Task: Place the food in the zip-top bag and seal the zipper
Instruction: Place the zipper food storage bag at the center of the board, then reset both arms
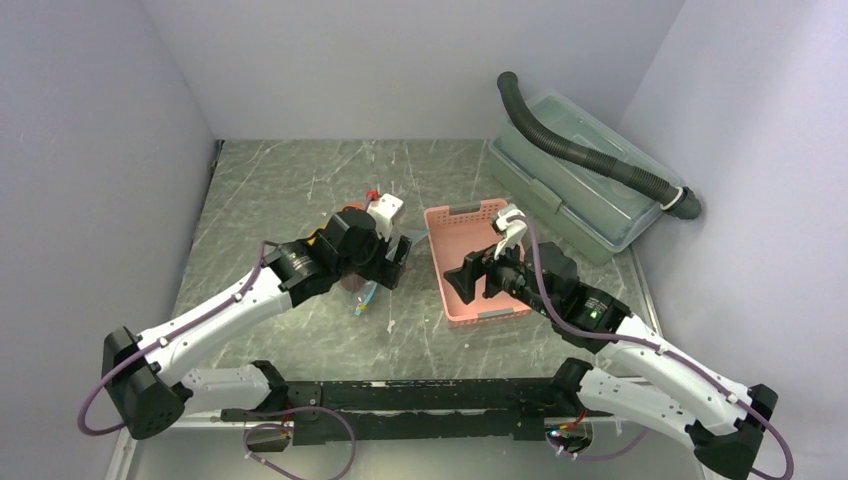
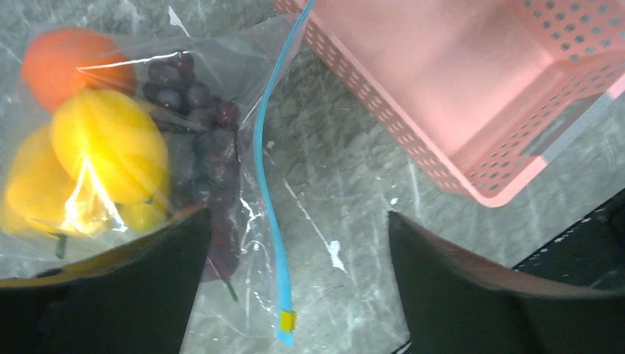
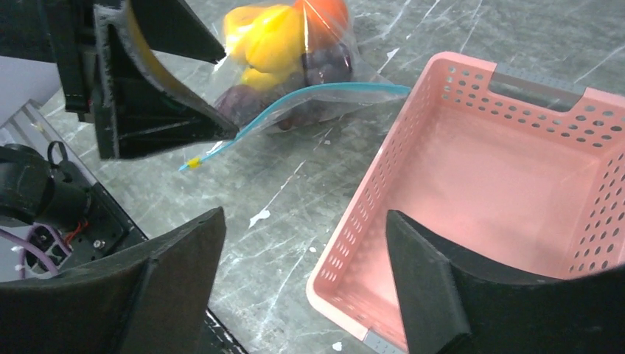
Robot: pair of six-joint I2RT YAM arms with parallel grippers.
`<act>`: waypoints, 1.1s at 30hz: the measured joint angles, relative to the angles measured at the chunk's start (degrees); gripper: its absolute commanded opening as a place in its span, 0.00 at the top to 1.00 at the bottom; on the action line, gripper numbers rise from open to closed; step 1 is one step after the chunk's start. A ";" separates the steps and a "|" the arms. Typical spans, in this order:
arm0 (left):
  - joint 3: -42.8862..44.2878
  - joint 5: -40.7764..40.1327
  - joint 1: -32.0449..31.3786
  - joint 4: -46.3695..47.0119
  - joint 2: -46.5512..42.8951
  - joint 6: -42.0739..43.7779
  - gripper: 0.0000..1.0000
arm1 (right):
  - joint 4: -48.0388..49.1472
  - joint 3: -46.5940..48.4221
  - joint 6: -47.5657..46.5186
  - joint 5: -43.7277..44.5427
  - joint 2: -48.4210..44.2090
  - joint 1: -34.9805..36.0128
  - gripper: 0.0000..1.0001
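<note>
The zip-top bag [image 2: 243,221] lies flat on the table with the food inside it: an orange [image 2: 66,63], yellow pepper and fruits [image 2: 107,144], dark grapes [image 2: 184,85] and a reddish-brown fruit [image 3: 239,99]. Its zipper [image 2: 269,214] shows as one blue strip ending in a small yellow tab [image 2: 287,320]. My left gripper [image 2: 298,214] hangs open well above that strip, touching nothing. My right gripper [image 3: 302,217] is open and empty over the near left corner of the pink basket [image 3: 383,184]. In the top view the left gripper [image 1: 392,268] covers most of the bag [image 1: 365,297].
The empty pink slotted basket [image 1: 450,225] stands right of the bag, under my right gripper [image 1: 462,283]. A clear lidded storage box [image 1: 560,205] with a dark corrugated hose [image 1: 590,155] on it sits at the back right. White walls close three sides.
</note>
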 measured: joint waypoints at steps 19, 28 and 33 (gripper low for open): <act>9.66 -6.58 0.92 -13.81 -0.76 1.38 0.00 | -1.25 -0.28 11.37 7.58 -0.42 0.00 0.00; 6.01 -9.09 6.36 -15.26 -6.69 2.82 0.00 | -6.84 -0.17 14.75 16.39 0.61 0.00 0.00; 1.44 -9.81 8.57 -14.01 -13.68 2.91 0.00 | -8.59 -0.15 14.71 19.08 1.01 0.00 0.00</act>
